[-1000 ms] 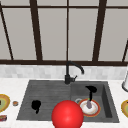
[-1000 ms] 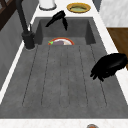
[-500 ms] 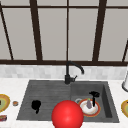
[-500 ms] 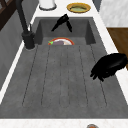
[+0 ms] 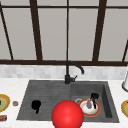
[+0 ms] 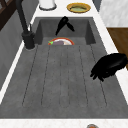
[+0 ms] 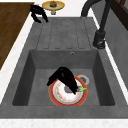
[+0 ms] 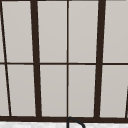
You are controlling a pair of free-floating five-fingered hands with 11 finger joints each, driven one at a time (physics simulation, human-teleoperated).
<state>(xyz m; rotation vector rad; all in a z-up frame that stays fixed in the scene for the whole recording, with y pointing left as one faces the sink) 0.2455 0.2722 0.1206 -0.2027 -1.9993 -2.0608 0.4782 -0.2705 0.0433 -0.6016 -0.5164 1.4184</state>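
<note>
An orange-rimmed plate (image 5: 96,111) (image 7: 54,96) (image 6: 69,40) lies on the floor of the sink's right basin, beside the drain (image 7: 84,79). A small purple-grey eggplant (image 7: 68,88) (image 5: 89,104) with a green stem lies on it. My right hand (image 5: 94,96) (image 7: 63,76) (image 6: 64,23) hovers over the plate, open, with straight fingers pointing down at the eggplant; whether they touch it I cannot tell. My left hand (image 5: 36,105) (image 6: 110,65) (image 7: 37,11) floats idle above the drainboard with relaxed fingers, holding nothing.
A black faucet (image 5: 68,73) (image 6: 25,27) stands behind the sink. A red ball (image 5: 67,115) sits at the sink's front edge. Yellow plates lie on the left counter (image 5: 3,102) (image 7: 53,4) and the right counter (image 5: 125,108) (image 6: 78,7). A white jar (image 6: 47,3) stands at the right rear.
My right hand has sunk a little closer to the plate. The left hand has not moved.
</note>
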